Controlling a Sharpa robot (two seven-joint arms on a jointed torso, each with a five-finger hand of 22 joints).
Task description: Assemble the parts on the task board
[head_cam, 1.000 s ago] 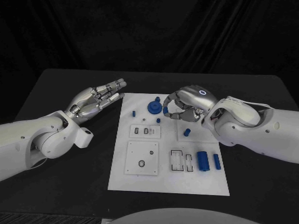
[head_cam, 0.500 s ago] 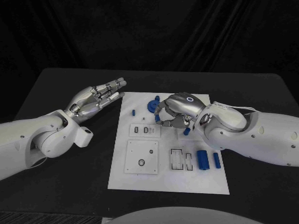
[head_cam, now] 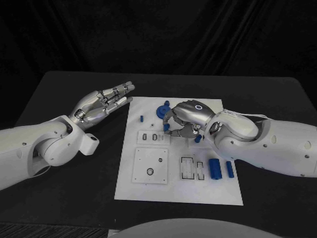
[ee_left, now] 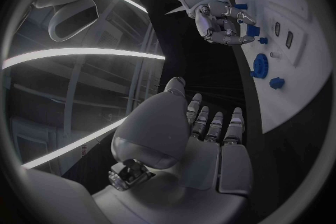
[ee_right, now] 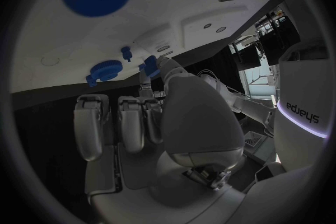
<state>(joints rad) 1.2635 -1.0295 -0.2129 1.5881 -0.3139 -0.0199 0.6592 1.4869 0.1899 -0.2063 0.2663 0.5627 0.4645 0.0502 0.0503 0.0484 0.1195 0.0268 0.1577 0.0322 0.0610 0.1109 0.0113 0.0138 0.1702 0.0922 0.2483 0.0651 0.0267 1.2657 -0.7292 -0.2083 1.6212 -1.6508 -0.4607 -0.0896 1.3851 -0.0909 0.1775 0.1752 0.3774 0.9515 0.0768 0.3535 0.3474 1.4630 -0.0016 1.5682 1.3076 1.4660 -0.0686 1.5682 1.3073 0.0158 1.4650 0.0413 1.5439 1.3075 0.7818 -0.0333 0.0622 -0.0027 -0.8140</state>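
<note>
The white task board [head_cam: 201, 191] lies in the middle of the table. My right hand [head_cam: 185, 118] hovers over its upper middle with the fingers curled down. Its thumb tip and a fingertip pinch a small blue part [ee_right: 149, 63], low over the board beside the blue gear [head_cam: 161, 114]. In the left wrist view that small blue part [ee_left: 253, 29] sits at the right hand's [ee_left: 223, 22] fingertips. My left hand [head_cam: 101, 104] is held flat, open and empty, just off the board's upper left edge.
A round blue part [head_cam: 199, 138] stands just left of my right hand. Two blue cylinders [head_cam: 215, 170] lie at the board's lower right beside slotted white plates [head_cam: 192, 169]. A small blue peg [head_cam: 141, 119] stands left of the gear.
My right hand has moved left and down over the board, and its fingers have stayed closed around the small blue part. The left hand has stayed in place.
</note>
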